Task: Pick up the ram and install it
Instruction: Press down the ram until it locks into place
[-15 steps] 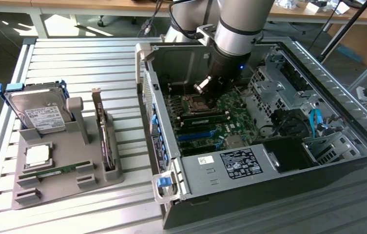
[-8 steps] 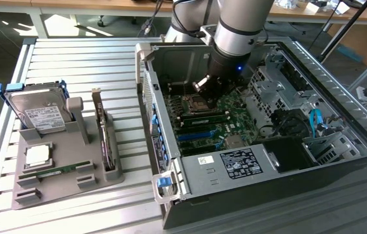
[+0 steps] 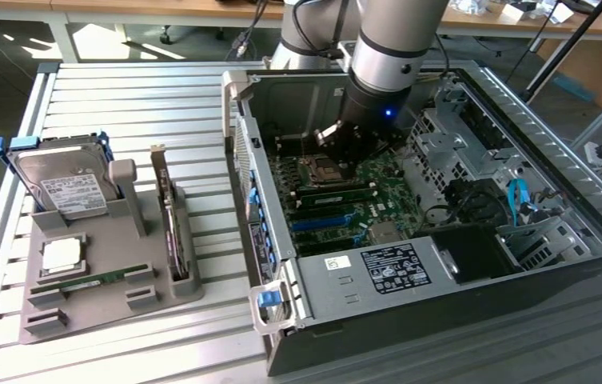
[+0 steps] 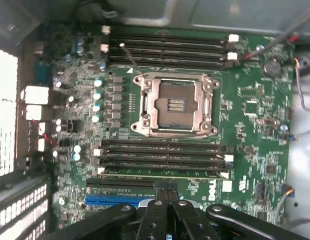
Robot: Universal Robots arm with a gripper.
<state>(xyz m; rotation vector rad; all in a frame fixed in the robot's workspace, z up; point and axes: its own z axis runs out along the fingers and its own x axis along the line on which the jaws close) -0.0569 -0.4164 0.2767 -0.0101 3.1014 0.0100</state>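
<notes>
The ram [image 3: 89,282], a thin green stick, stands on its long edge in the grey fixture [image 3: 162,298] at the exterior view's left, well away from my gripper. My gripper [image 3: 341,158] hangs inside the open computer case [image 3: 386,268], low over the green motherboard [image 4: 255,125] and close to the processor socket [image 4: 175,105]. In the wrist view my gripper [image 4: 167,194] is shut, its black fingers pressed together with nothing between them. They sit over the lower bank of black memory slots [image 4: 162,155]. A pale green strip [image 4: 162,175] runs along the slot nearest the fingers; I cannot tell whether it is a seated stick.
The fixture also holds a hard drive [image 3: 66,186], a square silver processor [image 3: 61,254] and an upright dark expansion card [image 3: 173,228]. A second bank of memory slots [image 4: 165,50] lies beyond the socket. Drive cages and cables [image 3: 472,168] crowd the case's side at the exterior view's right.
</notes>
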